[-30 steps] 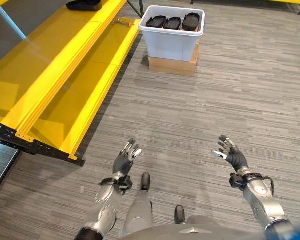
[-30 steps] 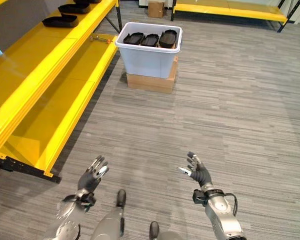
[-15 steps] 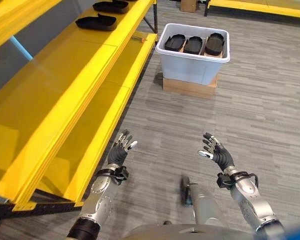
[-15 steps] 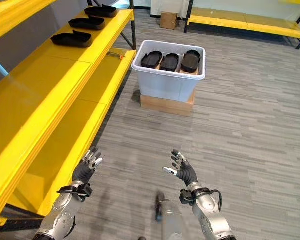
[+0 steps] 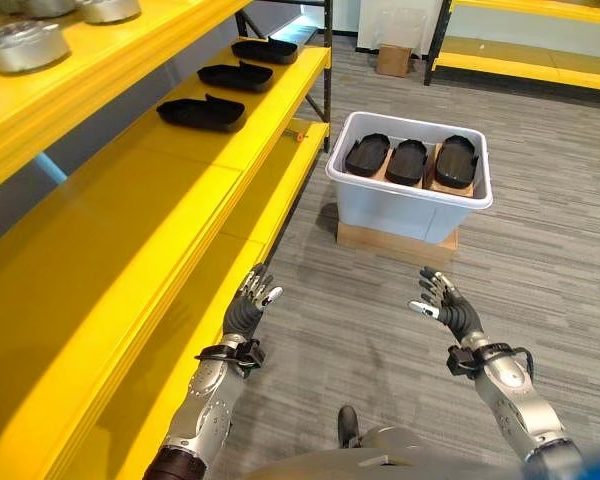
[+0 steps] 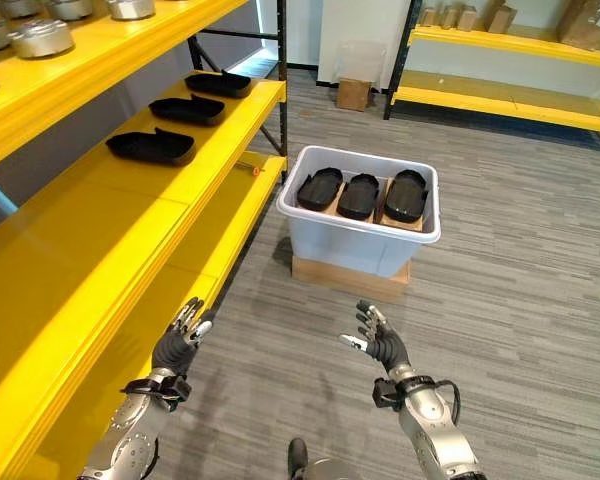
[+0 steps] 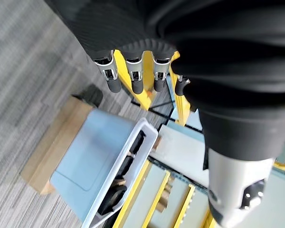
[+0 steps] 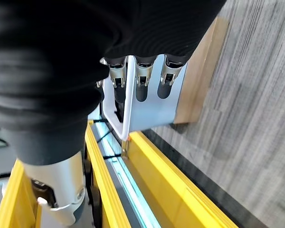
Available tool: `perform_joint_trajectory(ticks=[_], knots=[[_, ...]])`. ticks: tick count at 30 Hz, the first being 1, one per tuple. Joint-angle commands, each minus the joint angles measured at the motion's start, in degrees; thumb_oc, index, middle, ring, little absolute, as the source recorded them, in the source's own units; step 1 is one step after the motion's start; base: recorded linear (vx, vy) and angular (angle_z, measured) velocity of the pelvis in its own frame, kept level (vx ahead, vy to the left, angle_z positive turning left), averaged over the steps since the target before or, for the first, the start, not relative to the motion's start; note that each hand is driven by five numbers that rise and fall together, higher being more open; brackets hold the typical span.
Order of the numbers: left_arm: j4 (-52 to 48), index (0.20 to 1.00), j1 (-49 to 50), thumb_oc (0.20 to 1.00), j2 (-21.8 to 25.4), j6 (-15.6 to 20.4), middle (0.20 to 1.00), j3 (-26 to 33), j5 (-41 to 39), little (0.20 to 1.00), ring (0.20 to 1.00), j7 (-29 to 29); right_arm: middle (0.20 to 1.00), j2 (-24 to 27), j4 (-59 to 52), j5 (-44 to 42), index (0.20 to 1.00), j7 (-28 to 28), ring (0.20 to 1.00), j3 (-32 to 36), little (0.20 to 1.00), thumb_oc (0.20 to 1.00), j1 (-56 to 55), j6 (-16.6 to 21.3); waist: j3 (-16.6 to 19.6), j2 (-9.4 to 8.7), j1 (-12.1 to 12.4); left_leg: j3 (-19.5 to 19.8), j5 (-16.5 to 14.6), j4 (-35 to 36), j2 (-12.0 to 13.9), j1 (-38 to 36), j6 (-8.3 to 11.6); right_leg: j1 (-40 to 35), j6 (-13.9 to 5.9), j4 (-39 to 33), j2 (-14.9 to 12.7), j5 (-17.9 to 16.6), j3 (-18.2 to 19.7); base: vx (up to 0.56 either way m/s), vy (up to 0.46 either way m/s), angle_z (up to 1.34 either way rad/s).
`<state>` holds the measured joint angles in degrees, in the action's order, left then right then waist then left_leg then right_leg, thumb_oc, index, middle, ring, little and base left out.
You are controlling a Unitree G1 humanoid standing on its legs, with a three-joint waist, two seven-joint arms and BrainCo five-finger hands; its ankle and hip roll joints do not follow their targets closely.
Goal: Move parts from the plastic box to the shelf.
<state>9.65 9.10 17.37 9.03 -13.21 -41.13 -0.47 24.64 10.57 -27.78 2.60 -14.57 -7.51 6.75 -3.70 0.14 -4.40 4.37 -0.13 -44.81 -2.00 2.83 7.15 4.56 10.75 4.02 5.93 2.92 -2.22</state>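
A white plastic box (image 5: 410, 205) stands on a low cardboard carton (image 5: 395, 238) on the carpet ahead. Three black moulded parts (image 5: 411, 160) stand side by side inside it. Three more black parts (image 5: 202, 112) lie in a row on the middle level of the yellow shelf (image 5: 130, 230) to my left. My left hand (image 5: 246, 311) is open and empty, raised beside the shelf's edge. My right hand (image 5: 450, 311) is open and empty too, short of the box. The box (image 7: 102, 171) also shows past the left hand's fingers.
Round metal parts sit on the shelf's upper level. A second yellow rack (image 6: 510, 95) runs along the far wall, with a small cardboard box (image 6: 353, 94) on the floor beside it. Grey carpet lies open between me and the plastic box.
The camera has moved forward and tilted up, so the box and shelf look nearer and the upper shelf level has come into view. Both hands stay open and empty.
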Motion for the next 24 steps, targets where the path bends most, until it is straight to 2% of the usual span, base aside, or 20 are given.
perform_joint_trajectory(ticks=[1,2,3,4,5,7,9,10,14,16,17,18,19,21,23,24], knots=[[-2.7,1.0,-0.9,1.0,1.3,1.6,1.0,1.7,-0.3,1.0,1.0,-1.2,1.0,1.3,-3.6,0.4,1.0,0.9,1.0,1.6,1.0,1.0,1.1,2.8,-3.2,-4.31,1.4,0.8,6.6,7.2,2.3,1.0,-4.12,-3.2,-10.02,-3.8,-5.9,-6.6,0.2,0.26,-0.118,-0.51],[-2.3,1.0,-0.9,1.0,1.1,1.6,1.0,1.3,-0.2,1.0,1.0,-1.0,1.0,1.1,-3.1,0.4,1.0,-0.2,1.0,1.4,1.0,1.0,1.4,2.9,-4.1,-4.88,2.9,-1.7,2.4,11.5,1.1,8.0,-5.51,-5.2,-10.53,-4.2,-6.2,-6.2,1.6,0.25,-0.025,-0.46],[-2.3,1.0,-0.7,1.0,1.1,1.6,1.0,1.2,-0.1,1.0,1.0,-1.0,1.0,1.0,-3.2,0.4,1.0,-0.2,1.0,1.4,1.0,1.0,1.3,3.1,-4.1,-4.9,3.2,-2.9,1.4,14.8,1.2,9.5,-5.92,-6.0,-10.76,-4.2,-6.1,-5.7,2.1,0.41,0.037,-0.57],[-2.4,1.0,0.4,1.0,1.2,1.9,1.0,1.2,1.0,1.0,1.0,-1.3,1.0,0.6,-2.8,0.8,1.0,-0.1,1.0,1.3,1.0,1.0,0.9,3.3,-3.9,-4.04,4.7,-2.1,1.6,25.8,-0.8,11.0,-6.57,-7.7,-11.57,-4.2,-4.7,-4.7,4.0,0.45,0.094,-0.84],[-2.5,1.0,1.1,1.0,1.0,1.9,1.0,1.2,1.2,1.0,1.0,-1.5,1.0,0.6,-2.7,1.4,1.0,0.3,1.0,0.7,1.0,1.0,0.4,3.3,-3.6,-2.93,5.5,-0.5,4.0,35.0,-1.9,9.6,-6.62,-9.8,-11.95,-4.6,-3.4,-3.7,5.2,0.45,0.096,-1.1],[-2.8,1.0,2.2,1.0,1.1,1.7,1.0,1.5,1.2,1.0,1.0,-2.3,1.0,-0.2,-3.1,1.7,1.0,1.6,1.0,-0.1,1.0,1.0,-0.8,2.8,-2.0,-2.43,5.2,1.0,3.5,41.4,-2.3,3.4,-8.09,-10.3,-12.09,-4.1,-3.0,-2.6,5.7,0.33,0.074,-1.09],[-3.0,1.0,2.4,1.0,1.2,1.7,1.0,1.6,1.0,1.0,1.0,-2.4,1.0,-0.5,-3.0,1.3,1.0,1.6,1.0,-0.1,1.0,1.0,-1.0,2.7,-1.4,-2.49,5.0,1.3,3.5,42.8,-2.4,2.1,-8.18,-10.3,-12.14,-4.3,-3.2,-2.5,5.7,0.19,0.059,-0.8],[-3.2,1.0,2.7,1.0,1.3,1.5,1.0,1.4,0.9,1.0,1.0,-2.5,1.0,-0.9,-3.5,1.0,1.0,2.0,1.0,-0.3,1.0,1.0,-1.4,2.5,0.3,-2.33,4.6,0.4,2.9,45.0,-2.3,-0.1,-8.52,-10.5,-12.66,-5.6,-4.0,-2.4,5.7,0.12,0.062,-0.63],[-3.4,1.0,3.0,1.0,1.4,1.3,1.0,1.6,1.3,1.0,1.0,-2.0,1.0,-1.6,-3.2,1.2,1.0,1.6,1.0,-1.1,1.0,1.0,-0.6,2.3,1.1,-1.83,4.8,0.4,1.6,46.2,-2.6,-2.1,-9.5,-10.6,-13.28,-5.3,-4.6,-1.9,6.2,0.11,0.091,-0.18],[-3.6,1.0,2.3,1.0,1.8,1.2,1.0,1.9,1.5,1.0,1.0,-1.3,1.0,-2.0,-3.3,1.3,1.0,1.9,1.0,-1.9,1.0,1.0,0.5,2.2,0.4,-1.26,4.9,0.6,0.7,46.4,-2.8,-2.6,-10.55,-6.9,-14.28,3.3,-4.2,-0.5,6.0,0.0,0.102,-0.12],[-3.6,1.0,1.5,1.0,2.3,1.2,1.0,2.1,2.4,1.0,1.0,-0.8,1.0,-2.7,-3.1,1.9,1.0,2.1,1.0,-2.7,1.0,1.0,1.2,1.9,-1.2,-0.81,4.5,0.4,0.1,46.1,-2.4,-3.2,-11.23,-1.2,-17.44,14.1,-4.1,-3.1,5.1,-0.06,0.073,0.17],[-3.5,1.0,1.2,1.0,2.5,1.3,1.0,2.0,2.8,1.0,1.0,-0.5,1.0,-3.0,-3.1,2.0,1.0,2.2,1.0,-3.1,1.0,1.0,1.5,1.9,-2.2,-0.83,4.1,0.2,-0.3,45.9,-2.5,-3.7,-11.55,1.4,-19.76,19.0,-4.4,-6.3,4.9,-0.05,0.071,0.24],[-3.2,1.0,0.5,1.0,2.6,1.2,1.0,1.9,3.2,1.0,1.0,-0.2,1.0,-3.2,-3.2,2.0,1.0,2.3,1.0,-3.3,1.0,1.0,1.7,1.9,-3.0,-0.36,3.6,0.4,-0.6,45.6,-2.2,-4.3,-11.59,3.2,-20.8,22.6,-4.3,-7.8,4.5,0.03,0.051,0.25],[-3.4,1.0,0.4,1.0,2.8,1.3,1.0,2.0,3.2,1.0,1.0,-0.2,1.0,-3.5,-4.0,2.2,1.0,2.2,1.0,-3.1,1.0,1.0,1.2,1.7,-3.6,0.44,3.2,0.7,-1.5,45.7,-2.0,-6.1,-11.89,6.0,-19.87,24.0,-7.3,-8.5,1.7,0.12,0.045,0.11],[-3.7,1.0,0.5,1.0,2.9,1.2,1.0,1.8,2.4,1.0,1.0,-0.9,1.0,-3.5,-4.6,2.0,1.0,2.0,1.0,-2.6,1.0,1.0,1.0,1.9,-3.6,1.53,2.7,0.9,-2.8,46.1,-1.3,-7.9,-11.22,7.3,-17.92,16.0,-12.9,-6.9,-0.7,0.21,-0.047,-0.11],[-3.7,1.0,0.6,1.0,2.9,1.2,1.0,1.8,2.4,1.0,1.0,-0.9,1.0,-3.5,-4.7,2.0,1.0,2.0,1.0,-2.6,1.0,1.0,1.0,1.9,-3.8,1.61,2.6,1.1,-2.9,46.1,-1.3,-8.1,-11.21,7.0,-17.9,15.9,-12.9,-6.8,-0.9,0.2,-0.095,-0.07]])
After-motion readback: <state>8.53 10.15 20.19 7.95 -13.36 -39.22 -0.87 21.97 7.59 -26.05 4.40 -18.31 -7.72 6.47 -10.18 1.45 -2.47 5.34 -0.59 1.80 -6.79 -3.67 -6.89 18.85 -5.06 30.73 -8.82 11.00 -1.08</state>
